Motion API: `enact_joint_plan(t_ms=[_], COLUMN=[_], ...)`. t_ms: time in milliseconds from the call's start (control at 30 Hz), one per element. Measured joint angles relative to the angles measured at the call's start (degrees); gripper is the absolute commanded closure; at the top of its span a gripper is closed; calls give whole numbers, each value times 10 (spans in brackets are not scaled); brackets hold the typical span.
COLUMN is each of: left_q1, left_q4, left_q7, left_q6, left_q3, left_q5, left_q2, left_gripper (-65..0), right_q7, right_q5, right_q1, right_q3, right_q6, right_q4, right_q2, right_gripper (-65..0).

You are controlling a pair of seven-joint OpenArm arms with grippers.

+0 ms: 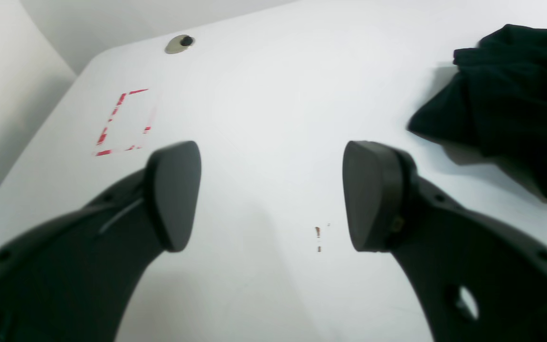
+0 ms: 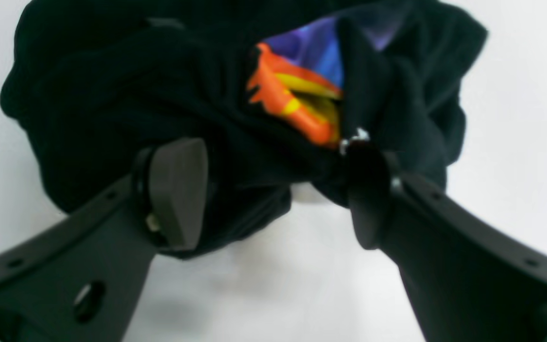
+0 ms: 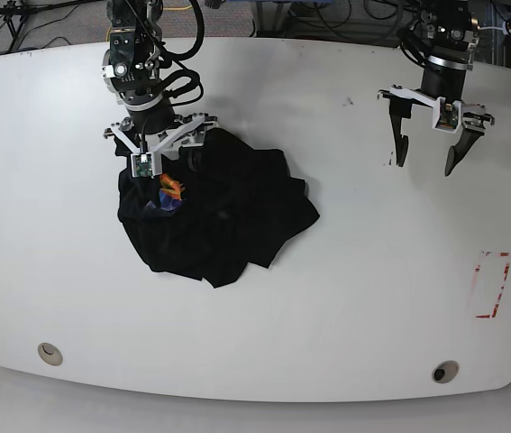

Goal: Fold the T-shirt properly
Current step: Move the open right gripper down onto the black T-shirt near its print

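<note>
The black T-shirt (image 3: 223,216) lies crumpled in a heap on the left half of the white table in the base view. Its orange, yellow and blue-purple graphic (image 2: 302,90) shows between folds. My right gripper (image 2: 273,194) hangs over the heap's near edge, jaws open, with bunched fabric between the fingers and the right pad (image 2: 368,199) against the cloth. The base view shows this gripper (image 3: 158,144) at the heap's far-left edge. My left gripper (image 1: 273,197) is open and empty above bare table, with the T-shirt (image 1: 515,104) well off to its right. It appears far right in the base view (image 3: 425,162).
A red dashed rectangle (image 3: 492,285) is marked on the table (image 3: 345,298) at the right, also in the left wrist view (image 1: 124,121). Two round grommets (image 3: 50,353) (image 3: 445,371) sit near the front edge. Small red marks (image 1: 318,237) lie under the left gripper.
</note>
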Motion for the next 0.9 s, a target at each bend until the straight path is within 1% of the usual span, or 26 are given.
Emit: enact_joint_plan(t_ms=[67,133,300,400,533,633,733,900], left_q1=[-2,-4,-4,-4,-4,-4,-6,-12], left_q4=[0,0,0,0,0,0,0,0], left_q7=[4,6,7,6,6,5,6,7], left_q6=[0,0,-2,0,-3,-3,0,-2], left_q3=[0,-2,-2,-3,-3,-3,-7,-6], left_q5=[0,0,0,0,0,0,0,0], left_q2=[1,2,1,1,1,1,1,1], left_gripper=[-447,-447,-440,-440,-439,-438,-437,-437], right_q7=[1,2,3,20,18,27,37,37], right_q5=[-2,1,4,4,4,4,5,5], right_q1=[7,13,18,18,15,13,13,9], right_q3=[-17,-26,-43,-56,-54,-49,-44,-38], right_q6=[-5,0,-1,-7,-7,-8,-9,-12], right_q4=[0,0,0,-12,-20,-23,-33,-46], right_q2=[2,2,-2,-1,-1,1,8,20], right_gripper=[-419,-420,-426,-427,-427,-428,-428,-423])
